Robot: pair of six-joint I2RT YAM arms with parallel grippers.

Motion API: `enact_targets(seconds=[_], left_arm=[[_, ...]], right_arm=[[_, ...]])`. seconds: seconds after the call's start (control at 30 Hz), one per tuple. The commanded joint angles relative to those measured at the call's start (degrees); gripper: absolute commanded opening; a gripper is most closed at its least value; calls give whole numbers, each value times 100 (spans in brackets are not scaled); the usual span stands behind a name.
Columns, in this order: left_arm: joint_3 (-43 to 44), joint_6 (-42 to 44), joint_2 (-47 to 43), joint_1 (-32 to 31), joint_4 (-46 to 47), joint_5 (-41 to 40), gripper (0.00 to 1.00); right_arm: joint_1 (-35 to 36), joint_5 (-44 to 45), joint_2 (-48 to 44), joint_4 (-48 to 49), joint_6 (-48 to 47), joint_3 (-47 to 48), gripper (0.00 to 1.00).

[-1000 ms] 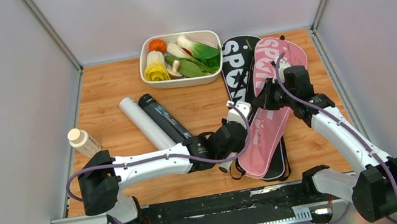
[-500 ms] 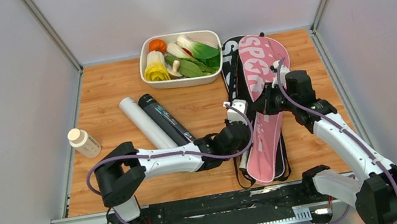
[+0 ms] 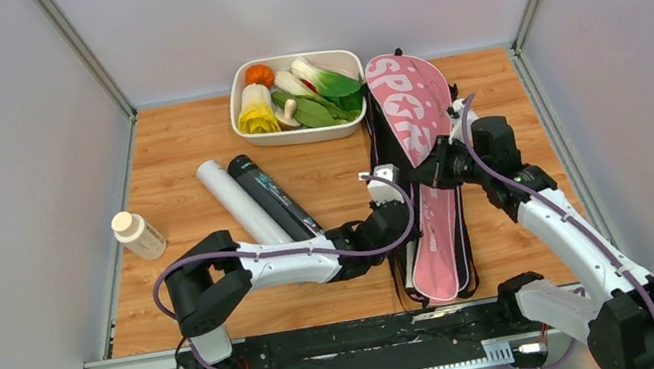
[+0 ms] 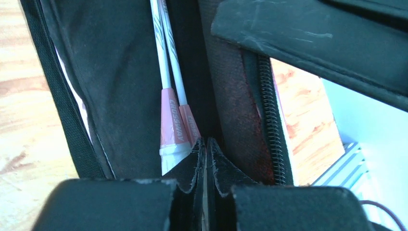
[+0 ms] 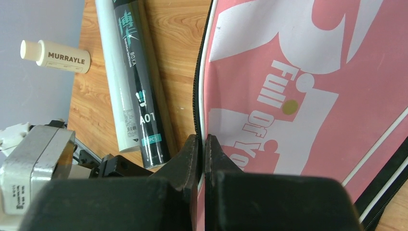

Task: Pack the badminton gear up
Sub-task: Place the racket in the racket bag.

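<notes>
**Top view.** Pink cover point(image 3: 404, 115) lies lengthwise on the black cover point(image 3: 376, 135), right of centre on the surface point(image 3: 168, 172). Only a dark rim of the lower cover shows. Left end effector point(image 3: 404, 230) is at the stack's left edge, toward the near end. Right end effector point(image 3: 425, 175) reaches in from the right, about midway along. White tube point(image 3: 230, 202) and black tube point(image 3: 272, 196) lie side by side, well left, not yet packed.

**Left wrist.** Fingers are pressed together, tips against dark lining inside an opened cover. Cannot tell whether any fabric is caught between them. Two racquet shafts point(image 4: 169, 122) sit just beside the tips, and the zip point(image 4: 267, 106) runs on the other side.

**Right wrist.** Fingers are pinched on the pink cover's piped edge, the one facing the tubes.

**Judgement.** The step looks like closing a cover over the racquets.
- Hold the right pinch firm as the anchor.
- Have the left draw the flap slowly along the edge, not across it.
- Keep the shafts lying flat and away from the zip teeth, since a snagged shaft would likely drag the whole stack.
- Confirm a real hold on the fabric before pulling.
</notes>
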Motion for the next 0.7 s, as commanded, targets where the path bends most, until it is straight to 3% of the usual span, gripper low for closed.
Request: enact_targets(seconds=[0.0, 0.1, 0.33, 0.4, 0.57, 0.67], left_arm=[[129, -1074, 80, 46, 32, -122, 5], [88, -1319, 154, 135, 333, 43, 0], [284, -1453, 324, 148, 496, 260, 1], [232, -1251, 125, 142, 336, 273, 6], [-59, -560, -702, 181, -276, 378, 35], [61, -265, -1175, 193, -1100, 509, 41]], right_arm=[[83, -481, -208, 656, 609, 26, 0], [80, -653, -265, 744, 895, -18, 0], [27, -714, -421, 970, 1267, -134, 0], [-23, -642, -464, 964, 1225, -164, 0], [-134, -400, -594, 948, 991, -219, 0], [-237, -346, -617, 955, 853, -197, 0]])
